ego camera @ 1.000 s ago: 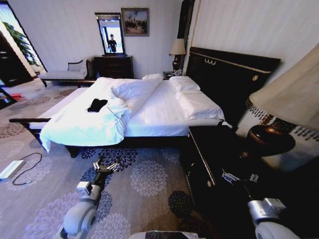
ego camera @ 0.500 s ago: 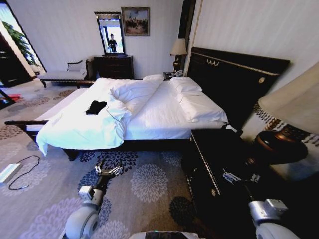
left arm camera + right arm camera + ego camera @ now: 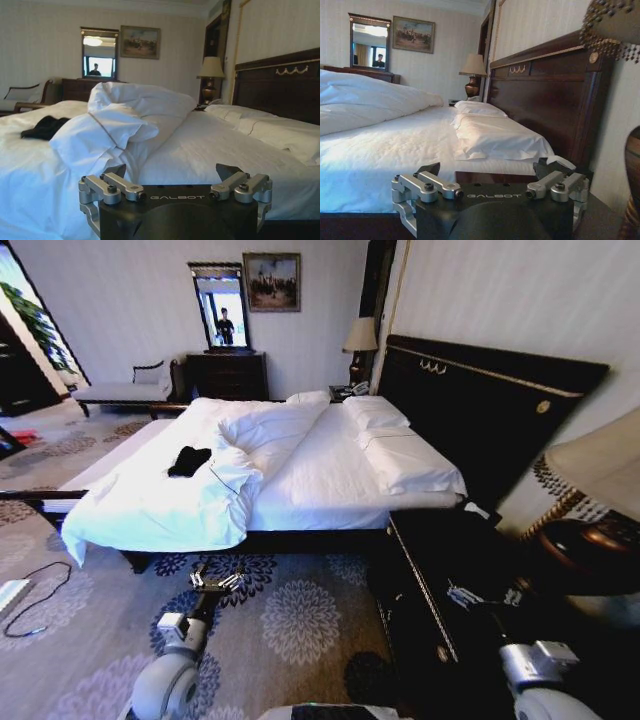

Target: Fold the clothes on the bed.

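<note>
Black crumpled clothes (image 3: 190,460) on rumpled bed (image 3: 300,480)

Only readable text here is the brand "GALBOT", in pale capitals on the black body of the left gripper (image 3: 171,174) at the bottom of the left wrist view, and again on the right gripper (image 3: 487,172), bottom of the right wrist view.
</note>
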Robot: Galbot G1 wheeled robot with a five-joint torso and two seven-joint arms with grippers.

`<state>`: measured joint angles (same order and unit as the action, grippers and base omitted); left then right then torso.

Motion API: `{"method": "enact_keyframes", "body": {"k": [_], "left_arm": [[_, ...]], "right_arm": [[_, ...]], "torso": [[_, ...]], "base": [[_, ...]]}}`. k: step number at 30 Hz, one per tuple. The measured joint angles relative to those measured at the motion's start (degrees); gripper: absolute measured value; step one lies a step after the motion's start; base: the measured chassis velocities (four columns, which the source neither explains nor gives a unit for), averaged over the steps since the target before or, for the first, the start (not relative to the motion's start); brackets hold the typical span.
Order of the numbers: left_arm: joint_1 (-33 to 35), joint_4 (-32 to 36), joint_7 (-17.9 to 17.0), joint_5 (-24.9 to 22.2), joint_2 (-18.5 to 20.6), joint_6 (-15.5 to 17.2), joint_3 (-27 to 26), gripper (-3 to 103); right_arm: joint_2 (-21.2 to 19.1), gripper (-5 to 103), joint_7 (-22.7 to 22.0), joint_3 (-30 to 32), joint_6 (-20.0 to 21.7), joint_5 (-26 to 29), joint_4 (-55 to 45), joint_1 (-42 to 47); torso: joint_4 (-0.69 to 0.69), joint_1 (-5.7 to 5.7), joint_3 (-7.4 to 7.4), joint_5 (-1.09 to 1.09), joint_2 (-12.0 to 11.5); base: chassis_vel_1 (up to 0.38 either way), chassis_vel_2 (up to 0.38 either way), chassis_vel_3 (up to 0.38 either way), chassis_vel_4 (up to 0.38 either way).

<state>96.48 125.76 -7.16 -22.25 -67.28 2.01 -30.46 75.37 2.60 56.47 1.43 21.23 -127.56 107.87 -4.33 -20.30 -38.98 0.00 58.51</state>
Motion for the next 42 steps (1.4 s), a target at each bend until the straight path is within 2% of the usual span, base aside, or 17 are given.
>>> {"method": "enact_keyframes", "body": {"k": [7,18,26,28,33,42], "left_arm": [[0.2,0.3,0.2,0.6,0.0,-0.3,0.1,100],[-1.3,-1.9,0.2,-1.6,-0.1,-0.1,-2.2,100],[-1.3,-1.6,0.8,-1.6,0.9,-0.5,-2.7,100],[-1.1,-1.1,1.7,-1.5,1.1,-0.9,-2.7,100],[0.6,-1.2,4.6,1.1,1.7,-4.3,-3.6,100],[3.3,-0.7,6.3,-0.2,1.8,-6.0,-5.2,100]], "right_arm": [[0.1,100,0.2,0.0,-0.5,0.0,0.5,0.0],[-0.4,100,0.2,-0.2,-0.6,0.2,0.7,-0.2],[0.0,100,0.7,-0.8,-2.9,-2.3,0.5,-0.5],[-0.1,100,0.7,-0.8,-2.9,-2.3,0.6,-0.7],[-0.4,100,0.5,-1.0,-2.9,-1.6,1.1,-1.2],[-1.0,100,0.2,-1.1,-2.2,-0.2,1.4,-2.1]], "torso": [[0.00,0.00,0.00,0.00,0.0],[0.01,0.00,0.00,0.00,0.0],[0.00,0.00,0.00,-0.01,0.0],[0.00,-0.01,0.00,-0.01,0.0],[0.00,0.00,0.00,-0.01,0.0],[0.01,0.00,0.00,0.00,0.0]], "base": [[-0.128,0.137,0.139,-0.137],[-0.150,0.140,0.142,-0.141],[-0.144,0.143,0.154,-0.144],[-0.111,0.118,0.098,-0.110],[-0.129,0.126,0.112,-0.134],[-0.147,0.146,0.148,-0.152]]}}
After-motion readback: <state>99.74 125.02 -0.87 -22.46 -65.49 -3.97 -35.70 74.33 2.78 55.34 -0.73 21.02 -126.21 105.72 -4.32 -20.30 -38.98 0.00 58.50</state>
